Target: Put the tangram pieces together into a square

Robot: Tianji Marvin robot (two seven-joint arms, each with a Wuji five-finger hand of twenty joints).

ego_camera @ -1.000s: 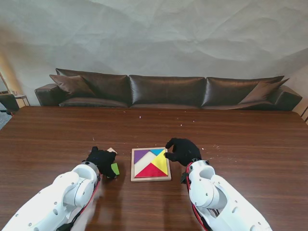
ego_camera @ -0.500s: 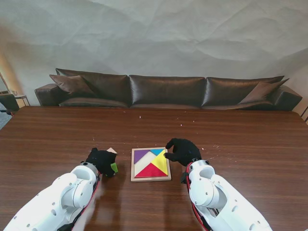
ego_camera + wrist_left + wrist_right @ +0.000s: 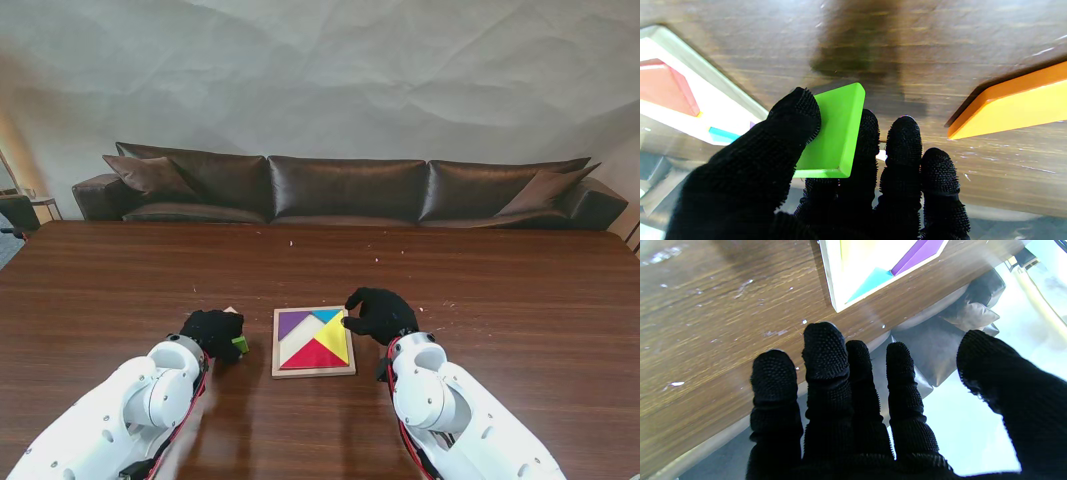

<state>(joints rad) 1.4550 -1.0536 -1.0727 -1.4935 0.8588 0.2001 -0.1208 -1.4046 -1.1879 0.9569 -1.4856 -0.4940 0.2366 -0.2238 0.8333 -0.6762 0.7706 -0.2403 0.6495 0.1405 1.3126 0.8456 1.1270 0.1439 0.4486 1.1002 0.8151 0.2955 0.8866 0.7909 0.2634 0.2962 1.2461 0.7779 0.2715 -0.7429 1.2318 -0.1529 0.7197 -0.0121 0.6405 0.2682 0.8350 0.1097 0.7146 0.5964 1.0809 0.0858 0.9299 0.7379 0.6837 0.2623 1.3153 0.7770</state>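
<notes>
Stand camera: high, behind the shoulders, facing forward and down across the dark wooden table to a brown leather sofa and white wall. Both white arms enter from the near corners.

Left wrist camera: very close, looking along the black-gloved left hand; table fills the upper part. Shares with the stand view the light wooden square tray and the green flat piece.

Right wrist camera: close, along the black-gloved right hand; shares the tray corner and the sofa.
</notes>
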